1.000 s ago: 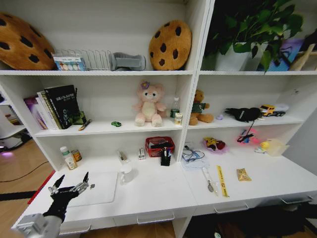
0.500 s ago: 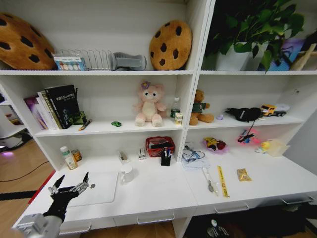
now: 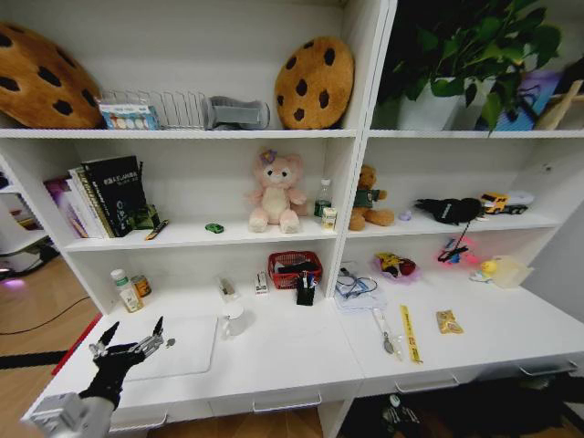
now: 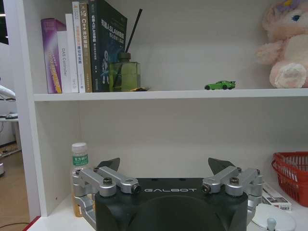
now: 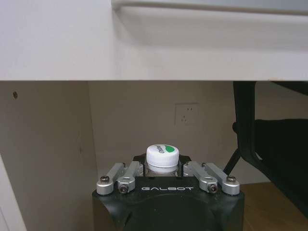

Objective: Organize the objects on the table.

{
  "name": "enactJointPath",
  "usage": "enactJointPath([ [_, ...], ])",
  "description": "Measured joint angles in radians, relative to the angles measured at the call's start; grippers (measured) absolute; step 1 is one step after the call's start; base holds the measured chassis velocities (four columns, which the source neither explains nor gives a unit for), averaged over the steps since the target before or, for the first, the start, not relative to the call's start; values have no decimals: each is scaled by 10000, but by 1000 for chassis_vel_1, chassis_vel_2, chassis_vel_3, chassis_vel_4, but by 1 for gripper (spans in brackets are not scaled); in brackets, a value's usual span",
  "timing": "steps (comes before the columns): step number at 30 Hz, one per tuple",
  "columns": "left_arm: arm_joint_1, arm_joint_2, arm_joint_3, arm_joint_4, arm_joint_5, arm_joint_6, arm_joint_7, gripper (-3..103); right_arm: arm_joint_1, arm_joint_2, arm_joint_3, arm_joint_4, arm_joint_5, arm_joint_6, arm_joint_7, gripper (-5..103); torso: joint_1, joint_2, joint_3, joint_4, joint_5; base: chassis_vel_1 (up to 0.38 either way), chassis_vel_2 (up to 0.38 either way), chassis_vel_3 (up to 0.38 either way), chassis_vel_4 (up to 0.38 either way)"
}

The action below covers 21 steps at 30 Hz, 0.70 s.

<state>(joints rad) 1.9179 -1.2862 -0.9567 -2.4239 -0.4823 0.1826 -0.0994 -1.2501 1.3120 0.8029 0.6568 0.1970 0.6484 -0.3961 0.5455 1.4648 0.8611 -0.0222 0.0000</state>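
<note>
Bright even indoor light, soft shadows under shelves, wide-angle bending at edges, blurred bottom corner

Up top, two brown cookie-shaped cushions (image 3: 313,82), leafy green potted plant; below, pink plush bunny (image 3: 274,193), brown teddy bear (image 3: 368,209).

table (image 3: 292,360) white | toy car (image 4: 220,85) green | basket (image 3: 294,266) red | cushion (image 3: 314,82) brown, dark spots
</note>
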Motion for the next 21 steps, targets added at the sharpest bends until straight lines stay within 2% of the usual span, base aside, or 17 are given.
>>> enactJointPath([
  [16,0,0,0,0,0,0,0,100,123,-8,-48,-322,-112,129,5,30,0,0,0,-1,1,0,0,0,0],
  [21,0,0,0,-1,0,0,0,100,357,-13,-43,-429,-235,161,226,30,0,1,0,0,0,0,0,0,0],
])
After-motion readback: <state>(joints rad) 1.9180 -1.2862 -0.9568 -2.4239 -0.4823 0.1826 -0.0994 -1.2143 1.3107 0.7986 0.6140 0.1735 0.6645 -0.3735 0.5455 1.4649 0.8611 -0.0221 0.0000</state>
